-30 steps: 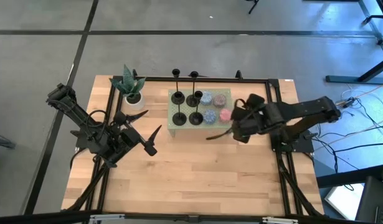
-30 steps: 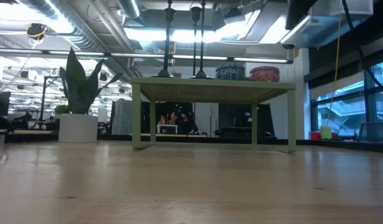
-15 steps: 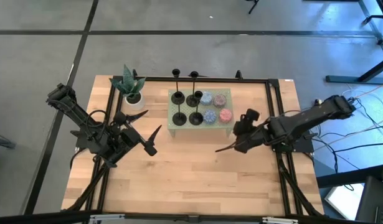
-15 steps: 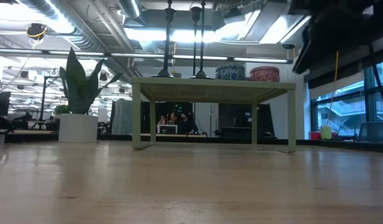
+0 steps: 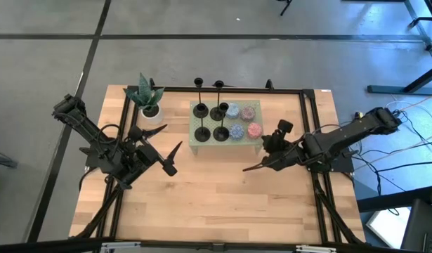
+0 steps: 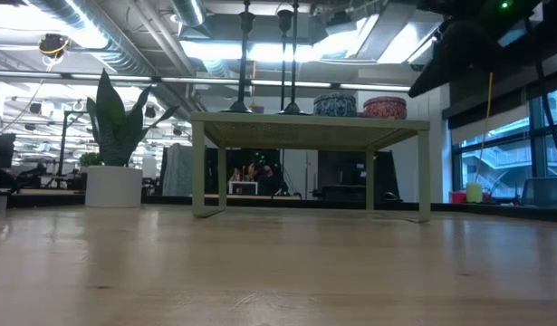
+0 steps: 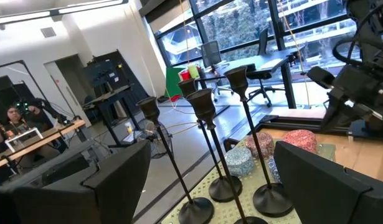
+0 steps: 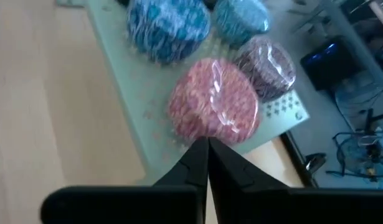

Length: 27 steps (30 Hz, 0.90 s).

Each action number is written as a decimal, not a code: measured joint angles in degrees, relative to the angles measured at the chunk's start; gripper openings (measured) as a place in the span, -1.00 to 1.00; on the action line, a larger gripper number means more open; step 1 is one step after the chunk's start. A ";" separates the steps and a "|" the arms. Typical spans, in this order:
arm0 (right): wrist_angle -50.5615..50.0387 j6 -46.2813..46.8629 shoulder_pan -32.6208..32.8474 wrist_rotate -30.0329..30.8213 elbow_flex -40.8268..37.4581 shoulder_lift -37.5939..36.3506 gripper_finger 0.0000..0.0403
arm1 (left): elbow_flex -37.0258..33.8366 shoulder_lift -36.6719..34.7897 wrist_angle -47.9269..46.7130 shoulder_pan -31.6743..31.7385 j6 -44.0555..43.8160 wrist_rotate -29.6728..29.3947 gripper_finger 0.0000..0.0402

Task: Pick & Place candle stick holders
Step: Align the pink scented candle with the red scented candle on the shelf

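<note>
Several black candle stick holders (image 5: 201, 131) stand by their disc bases on a small pale green stand (image 5: 226, 140) at the table's far middle; their thin stems (image 6: 246, 63) rise above the stand's top. My left gripper (image 5: 175, 158) hovers open to the left of the stand and points level at the holders (image 7: 207, 118); its fingers frame them from a distance. My right gripper (image 5: 246, 169) is shut, slanting down over the bare table just near of the stand's right end. It points at a pink puck (image 8: 213, 106) and holds nothing.
Speckled pink and blue pucks (image 5: 244, 121) fill the stand's right half. A potted green plant (image 5: 147, 98) stands at the far left corner. A black frame (image 5: 300, 90) runs around the table's edges. Bare wood lies between the arms and toward the near edge.
My right gripper has come down and drawn back from the stand's right end toward the table's near edge, tipping further downward, and its fingers have shut on nothing. It is still moving. The holders have not moved.
</note>
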 joint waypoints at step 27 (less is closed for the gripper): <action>6.50 -5.38 -10.03 -6.39 -1.62 0.09 -0.96 | 0.00 0.00 0.00 0.01 0.00 0.00 0.68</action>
